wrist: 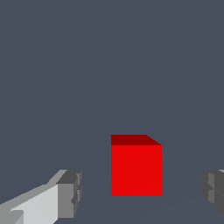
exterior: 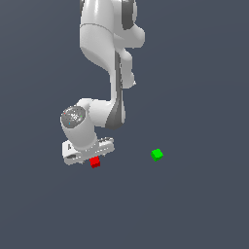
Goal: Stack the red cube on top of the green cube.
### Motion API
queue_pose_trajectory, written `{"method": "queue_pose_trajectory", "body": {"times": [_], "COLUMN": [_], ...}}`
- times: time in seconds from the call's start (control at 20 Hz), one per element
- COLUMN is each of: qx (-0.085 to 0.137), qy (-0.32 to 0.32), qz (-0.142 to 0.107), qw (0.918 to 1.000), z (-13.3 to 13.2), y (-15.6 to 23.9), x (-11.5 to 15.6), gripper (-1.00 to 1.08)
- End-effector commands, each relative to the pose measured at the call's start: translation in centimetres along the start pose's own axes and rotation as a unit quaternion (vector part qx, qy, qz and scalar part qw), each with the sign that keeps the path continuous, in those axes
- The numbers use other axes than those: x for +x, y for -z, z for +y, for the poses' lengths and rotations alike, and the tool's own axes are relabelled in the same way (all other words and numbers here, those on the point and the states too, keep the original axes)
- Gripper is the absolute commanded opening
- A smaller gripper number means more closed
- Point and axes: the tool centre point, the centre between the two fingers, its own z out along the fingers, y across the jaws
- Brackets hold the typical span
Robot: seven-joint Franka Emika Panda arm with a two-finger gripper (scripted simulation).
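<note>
Gripper [wrist: 139, 192] hangs low over the grey floor [exterior: 194, 209], its jaws spread wide with clear gaps on both sides of the red cube [wrist: 136, 168], which sits between the fingertips [wrist: 70, 192] untouched. Green cube [exterior: 156, 154] lies well apart from the gripper, toward the exterior view's right.

The exterior view looks down from afar; the wrist view sits close, sharing the red cube [exterior: 95, 162] [wrist: 136, 168].
</note>
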Motion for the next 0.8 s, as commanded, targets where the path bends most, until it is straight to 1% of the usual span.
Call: {"method": "queue_pose_trajectory", "body": {"times": [0.0,0.25,0.55,0.6,0.75], "qx": [0.0,0.0,0.0,0.0,0.0], "qy": [0.0,0.0,0.0,0.0,0.0], "qz": [-0.001,-0.001,-0.001,-0.001,-0.001], "qw": [1.0,1.0,1.0,1.0,1.0], "z": [0.0,-0.1,-0.1,-0.1,-0.1], "y": [-1.1,-3.7,-4.1,-4.1,-4.1], "x": [-0.1,-0.1,0.0,0.0,0.0], "gripper": [1.0,1.0,1.0,-1.0,-1.0]}}
